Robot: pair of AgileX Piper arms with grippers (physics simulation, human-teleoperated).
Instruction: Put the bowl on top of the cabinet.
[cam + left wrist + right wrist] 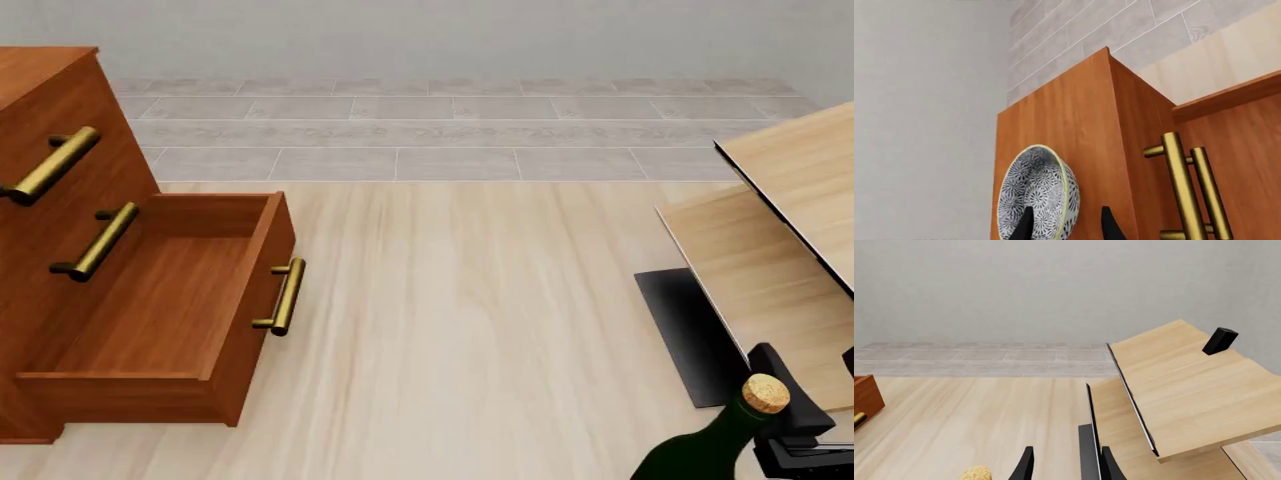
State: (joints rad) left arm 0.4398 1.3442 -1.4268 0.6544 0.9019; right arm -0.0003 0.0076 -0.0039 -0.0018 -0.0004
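Two dark fingertips of our left gripper (1066,224) straddle the speckled bowl's (1037,192) rim, one tip inside the bowl and one outside, so we read the jaws as open around its wall. In the left wrist view the bowl sits on the cabinet's (1074,120) reddish top, with a brass bar handle (1184,185) just beside it on the drawer front. The cabinet's top edge lies further along the fingers' line, and we judge that no carry is left, as the bowl is already on top. Our right gripper (1066,462) has its jaws apart on nothing, near a corked green bottle (727,440) and well away from the cabinet. Beyond, an open drawer (174,290) juts over the floor.
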